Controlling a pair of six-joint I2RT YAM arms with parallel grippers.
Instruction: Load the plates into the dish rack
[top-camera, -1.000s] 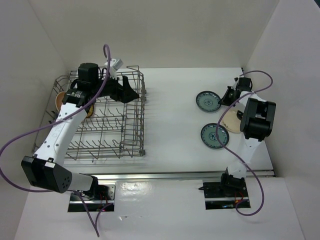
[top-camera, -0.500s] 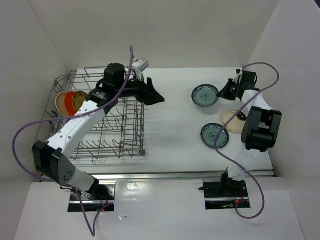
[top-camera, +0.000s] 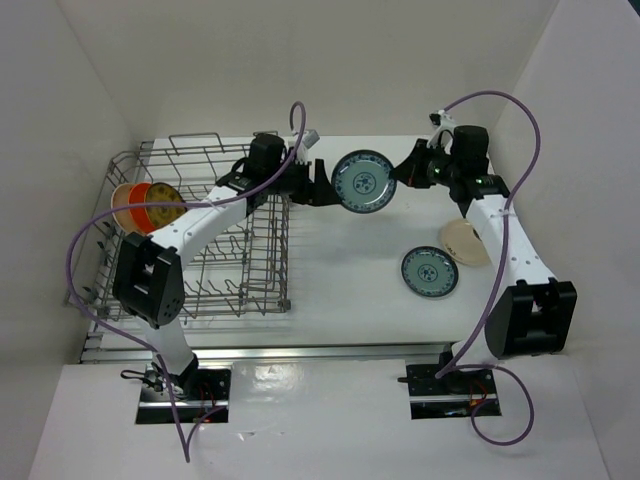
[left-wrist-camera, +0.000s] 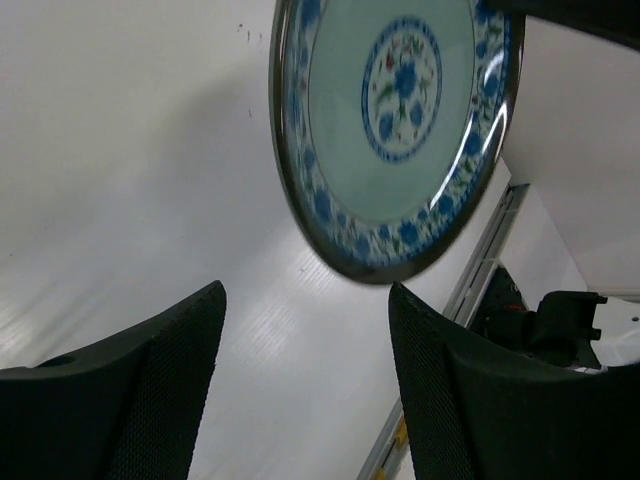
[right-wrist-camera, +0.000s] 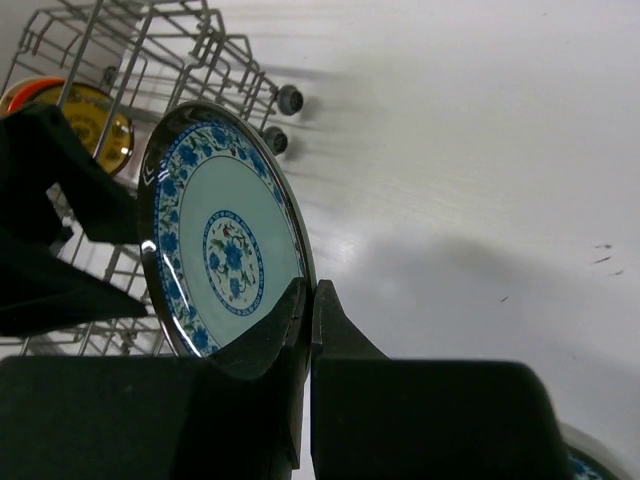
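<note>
My right gripper (top-camera: 400, 178) is shut on the rim of a teal-blue patterned plate (top-camera: 363, 181) and holds it upright above the table; it shows in the right wrist view (right-wrist-camera: 225, 245) and the left wrist view (left-wrist-camera: 400, 120). My left gripper (top-camera: 322, 186) is open and empty, just left of that plate, its fingers (left-wrist-camera: 170, 380) apart below the plate's rim. A second teal plate (top-camera: 430, 272) and a cream plate (top-camera: 468, 243) lie on the table. The orange plate (top-camera: 135, 200) and the brown patterned plate (top-camera: 163, 213) stand in the grey wire dish rack (top-camera: 215, 290) at its far left.
White walls close in the table on the left, back and right. The rack's right side (top-camera: 283, 240) stands close under my left forearm. A metal rail (top-camera: 320, 352) runs along the near table edge.
My right gripper has lifted a teal plate off the table and carried it left. My left arm has swung right, out of the rack, up to the plate.
</note>
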